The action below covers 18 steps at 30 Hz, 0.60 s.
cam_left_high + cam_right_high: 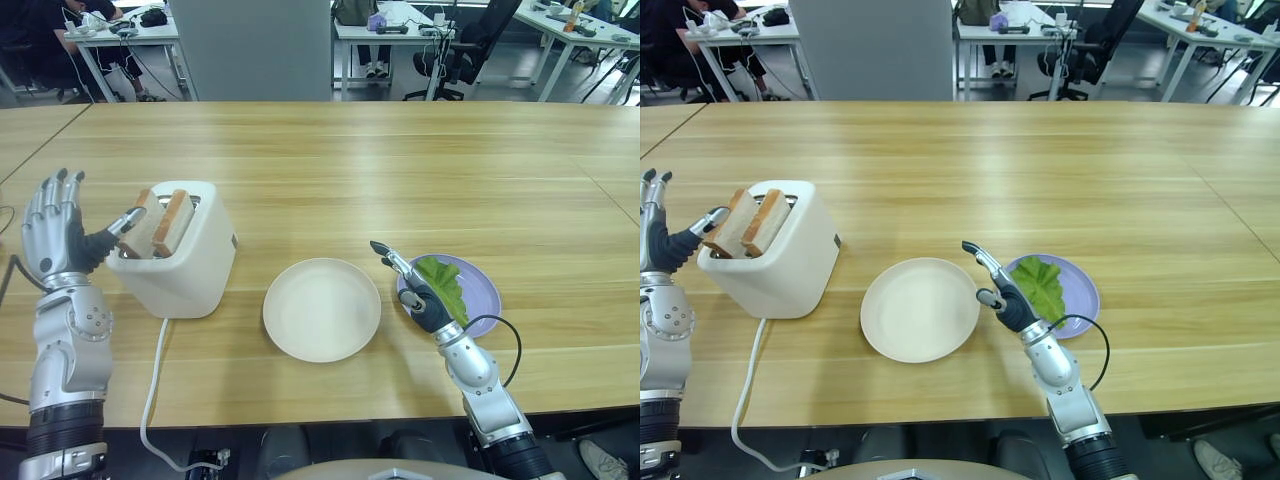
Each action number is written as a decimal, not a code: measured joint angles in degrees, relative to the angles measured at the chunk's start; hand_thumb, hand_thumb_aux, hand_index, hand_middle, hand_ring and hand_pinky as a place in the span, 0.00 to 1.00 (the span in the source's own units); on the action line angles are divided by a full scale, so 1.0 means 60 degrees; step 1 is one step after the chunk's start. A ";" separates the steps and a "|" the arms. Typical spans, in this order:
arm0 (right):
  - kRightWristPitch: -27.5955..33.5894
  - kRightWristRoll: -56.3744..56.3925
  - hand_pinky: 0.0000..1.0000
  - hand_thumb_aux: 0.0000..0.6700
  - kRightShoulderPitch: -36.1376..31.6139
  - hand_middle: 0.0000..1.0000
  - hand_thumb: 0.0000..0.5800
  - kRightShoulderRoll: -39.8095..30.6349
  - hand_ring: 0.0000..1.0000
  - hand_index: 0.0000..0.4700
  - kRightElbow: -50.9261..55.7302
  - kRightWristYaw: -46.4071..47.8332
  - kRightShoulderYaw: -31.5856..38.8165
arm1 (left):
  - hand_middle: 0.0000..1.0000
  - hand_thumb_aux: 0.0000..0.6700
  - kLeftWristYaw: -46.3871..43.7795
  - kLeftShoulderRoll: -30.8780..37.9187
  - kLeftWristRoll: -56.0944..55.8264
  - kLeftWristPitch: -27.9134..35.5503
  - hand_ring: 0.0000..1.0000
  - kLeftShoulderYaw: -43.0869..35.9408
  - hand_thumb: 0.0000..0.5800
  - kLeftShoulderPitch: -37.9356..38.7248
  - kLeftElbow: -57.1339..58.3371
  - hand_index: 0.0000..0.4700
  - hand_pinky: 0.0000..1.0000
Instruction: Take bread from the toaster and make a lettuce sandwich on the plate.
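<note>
Office desks stand behind a long wooden tabletop (400,160). Toward its front left corner sits a white toaster (190,265) with two bread slices (172,222) standing well proud of the slots. The left hand (55,215) is upright just beside the toaster, fingers spread and holding nothing, its thumb at the nearer slice's edge.

Toast of this kind is likely light, stiff and crumbly, so a gentle pinch across the exposed top, one face each side, should lift it straight up.

Near the front edge's middle lies the empty cream plate (322,308). Just right of it, a purple plate (485,290) carries the lettuce (445,285), which looks limp and tearable. The right hand (412,285) hovers at that plate's left rim, fingers extended, empty.
</note>
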 measured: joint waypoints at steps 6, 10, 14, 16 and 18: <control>0.0001 0.0004 0.00 0.00 0.0161 0.00 0.00 -0.0006 0.00 0.00 -0.0062 0.0007 0.0003 | 0.00 0.00 0.0214 0.0445 0.0608 0.0520 0.00 -0.0674 0.00 0.0001 0.0706 0.00 0.00; 0.0002 0.0004 0.00 0.00 0.0170 0.00 0.00 -0.0015 0.00 0.00 -0.0098 0.0024 0.0003 | 0.00 0.00 0.0205 0.0504 0.0832 0.0864 0.00 -0.1087 0.00 0.0008 0.0760 0.00 0.00; 0.0009 0.0005 0.00 0.00 0.0187 0.00 0.00 -0.0018 0.00 0.00 -0.0166 0.0051 0.0004 | 0.00 0.00 0.0146 0.0554 0.0841 0.1152 0.00 -0.1332 0.00 0.0004 0.0859 0.00 0.00; 0.0011 0.0005 0.00 0.00 0.0206 0.00 0.00 -0.0019 0.00 0.00 -0.0214 0.0069 0.0006 | 0.00 0.00 0.0081 0.0554 0.0808 0.1223 0.00 -0.1400 0.00 -0.0003 0.0902 0.00 0.00; 0.0012 0.0005 0.00 0.00 0.0218 0.00 0.00 -0.0022 0.00 0.00 -0.0284 0.0081 0.0011 | 0.00 0.00 -0.0029 0.0548 0.0620 0.1225 0.00 -0.1432 0.00 -0.0038 0.0990 0.00 0.00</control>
